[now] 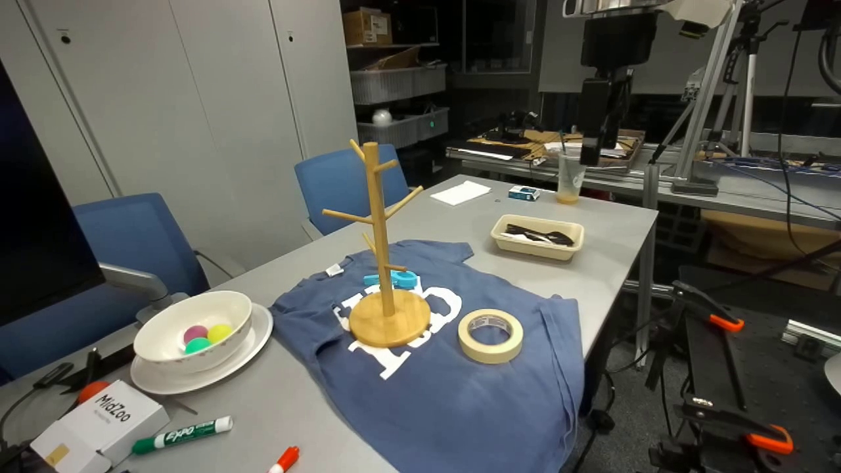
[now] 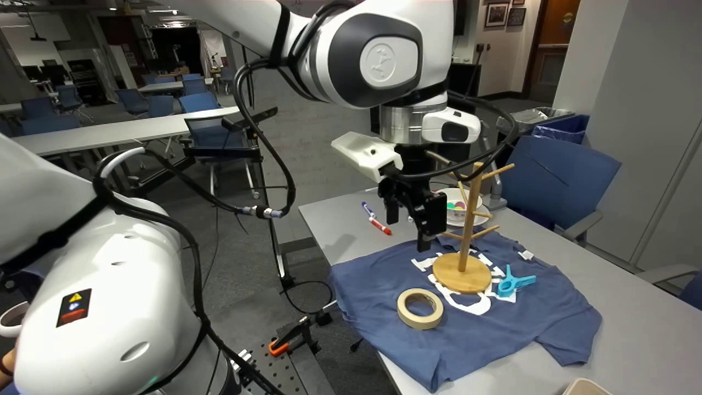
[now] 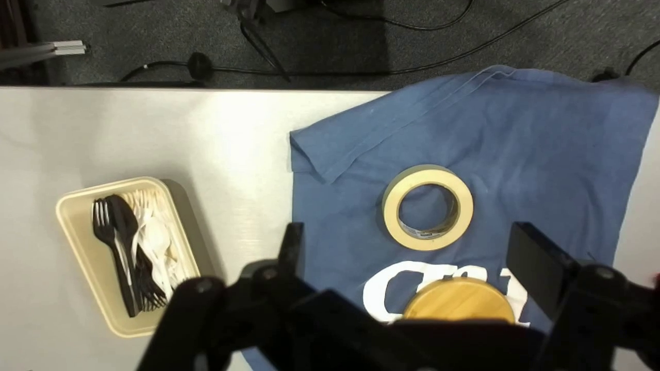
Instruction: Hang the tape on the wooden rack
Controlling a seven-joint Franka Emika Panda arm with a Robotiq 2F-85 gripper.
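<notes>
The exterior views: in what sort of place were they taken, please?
Probably a robotics lab inside a shared office or teaching space. Together, the exterior views show a large robot arm, long tables with blue chairs in the background, and storage bins.

"MidZoo" marks a box, "EXPO" a green marker, a warning triangle the arm.

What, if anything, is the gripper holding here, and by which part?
Nothing: the gripper is open, its fingers apart, and the tape lies flat on the blue shirt.
</notes>
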